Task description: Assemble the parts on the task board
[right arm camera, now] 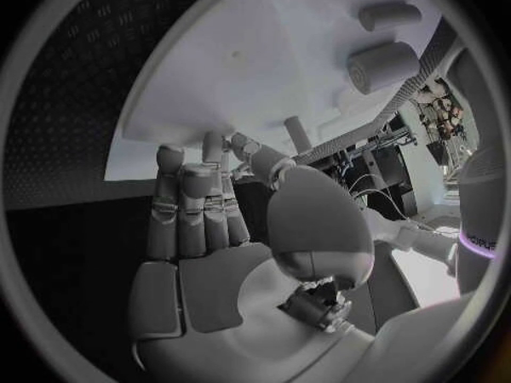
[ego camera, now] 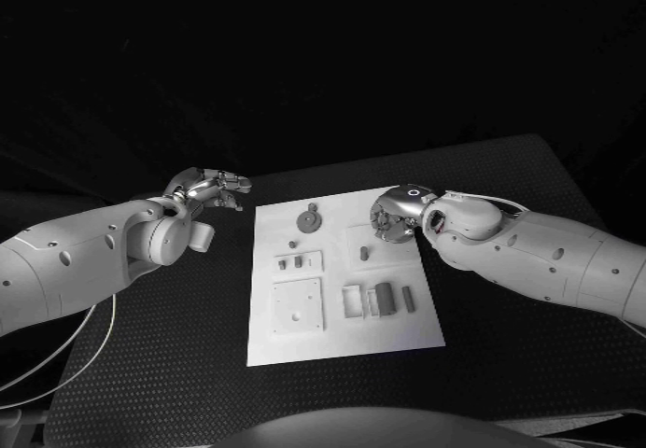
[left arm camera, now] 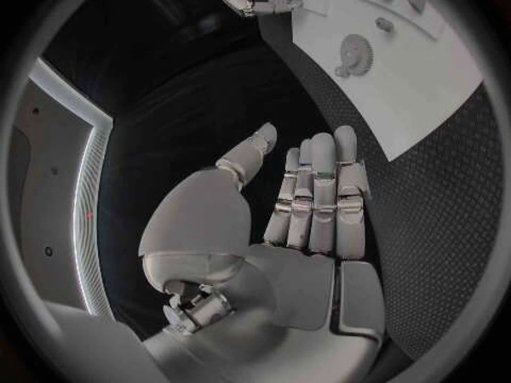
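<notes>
Two hands are hovering at the far corners of the task board [ego camera: 404,338], and we are seeing nothing held in either.

We are finding the left hand [ego camera: 204,189] just off the board's far left corner, above the black table [ego camera: 161,373], its fingers [left arm camera: 319,187] lying straight and side by side, thumb apart, holding nothing. The right hand [ego camera: 398,217] is hanging over the board's far right part, fingers [right arm camera: 197,208] curled in towards the thumb, with a small upright peg [right arm camera: 299,133] standing on the board just beyond their tips. Further out, a gear-shaped part [ego camera: 310,219] is lying on the board's far middle, between the two hands. Nearer to us, a square plate [ego camera: 296,306] is sitting on the left half, and two open trays and two cylinders are lying to its right.
</notes>
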You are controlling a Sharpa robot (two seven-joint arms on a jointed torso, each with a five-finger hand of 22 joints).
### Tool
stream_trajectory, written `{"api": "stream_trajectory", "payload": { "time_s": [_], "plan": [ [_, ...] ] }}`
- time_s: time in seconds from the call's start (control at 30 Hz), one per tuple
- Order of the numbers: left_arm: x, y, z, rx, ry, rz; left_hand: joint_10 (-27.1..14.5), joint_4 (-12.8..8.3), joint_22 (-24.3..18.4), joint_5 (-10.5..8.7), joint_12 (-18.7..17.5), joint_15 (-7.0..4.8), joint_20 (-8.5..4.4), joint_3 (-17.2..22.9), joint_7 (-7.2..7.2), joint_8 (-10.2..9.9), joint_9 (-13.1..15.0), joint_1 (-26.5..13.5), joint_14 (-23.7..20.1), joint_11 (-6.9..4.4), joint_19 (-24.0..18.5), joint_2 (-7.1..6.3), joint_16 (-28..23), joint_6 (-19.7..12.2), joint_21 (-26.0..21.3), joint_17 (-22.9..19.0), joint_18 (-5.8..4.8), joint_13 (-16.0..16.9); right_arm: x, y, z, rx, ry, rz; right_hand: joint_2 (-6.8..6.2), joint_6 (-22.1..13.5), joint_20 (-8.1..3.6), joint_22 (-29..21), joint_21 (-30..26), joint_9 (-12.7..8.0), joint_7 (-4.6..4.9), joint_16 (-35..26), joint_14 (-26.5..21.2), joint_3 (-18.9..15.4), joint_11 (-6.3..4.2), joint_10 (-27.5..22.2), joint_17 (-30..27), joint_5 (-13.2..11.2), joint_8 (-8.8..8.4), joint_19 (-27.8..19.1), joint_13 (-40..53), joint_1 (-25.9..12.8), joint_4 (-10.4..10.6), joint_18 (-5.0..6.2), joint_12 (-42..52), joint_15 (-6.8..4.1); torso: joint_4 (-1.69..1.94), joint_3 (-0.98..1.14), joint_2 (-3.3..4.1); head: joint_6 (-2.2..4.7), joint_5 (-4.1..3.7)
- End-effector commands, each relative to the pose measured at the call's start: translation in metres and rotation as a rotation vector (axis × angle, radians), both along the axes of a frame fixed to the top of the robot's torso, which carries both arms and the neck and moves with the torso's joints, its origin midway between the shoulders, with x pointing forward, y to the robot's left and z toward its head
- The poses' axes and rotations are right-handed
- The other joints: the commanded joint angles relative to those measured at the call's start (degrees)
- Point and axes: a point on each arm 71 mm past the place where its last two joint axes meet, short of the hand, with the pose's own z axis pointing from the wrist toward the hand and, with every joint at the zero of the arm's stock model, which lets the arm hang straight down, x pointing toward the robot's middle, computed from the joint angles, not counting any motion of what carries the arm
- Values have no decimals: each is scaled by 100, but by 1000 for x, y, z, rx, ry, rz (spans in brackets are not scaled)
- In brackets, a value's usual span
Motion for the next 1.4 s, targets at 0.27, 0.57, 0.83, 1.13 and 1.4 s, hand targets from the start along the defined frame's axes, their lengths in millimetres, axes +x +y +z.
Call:
{"api": "stream_trajectory", "payload": {
  "time_s": [0.27,0.57,0.83,1.13,1.4],
  "plan": [
    [0,-2,1,1,-4,-10,-8,0,-8,-11,32,-3,-8,-21,-1,21,-11,28,26,10,12,48,-32,-47,-41,1,62,10,-3,-2,-9,-43,28,1,10,21,-32,104,21,23,5,2,4,50,-7,48,2,11,2,19,-3,85,-29,75,-7,-35,4,-5,3,-2,-5],
    [0,-1,1,2,-4,-10,-9,0,-9,-10,33,-3,-9,-22,0,21,-12,32,29,9,15,49,-34,-49,-43,2,62,11,-3,0,-7,-35,3,7,191,69,-30,109,29,72,0,4,10,54,-21,102,12,11,24,16,17,280,-284,75,6,-48,-2,-2,3,-9,-7],
    [1,-1,1,3,-4,-9,-8,0,-10,-9,34,-4,-10,-22,0,22,-12,36,32,9,18,52,-35,-49,-45,3,63,12,-3,1,-5,-17,-21,7,236,122,-38,108,47,105,-19,15,49,30,-48,173,17,11,52,54,36,270,-348,75,35,-73,1,-2,2,-15,-10],
    [1,0,1,3,-3,-10,-7,1,-11,-6,35,-4,-10,-23,0,24,-13,39,35,8,22,54,-38,-48,-47,4,62,13,-5,2,-4,-7,-21,8,239,139,-45,107,54,116,-26,20,66,24,-57,196,19,12,60,70,42,261,-364,75,42,-82,1,-6,0,-8,-14],
    [1,0,1,4,-5,-8,-5,5,-12,-7,37,-5,-9,-31,1,25,-15,30,41,8,29,54,-40,-49,-50,7,60,15,-7,1,-1,3,-30,10,240,149,-49,106,57,123,-31,22,75,24,-63,209,20,13,64,79,45,258,-374,75,47,-88,2,-4,1,-3,-14]
  ]
}}
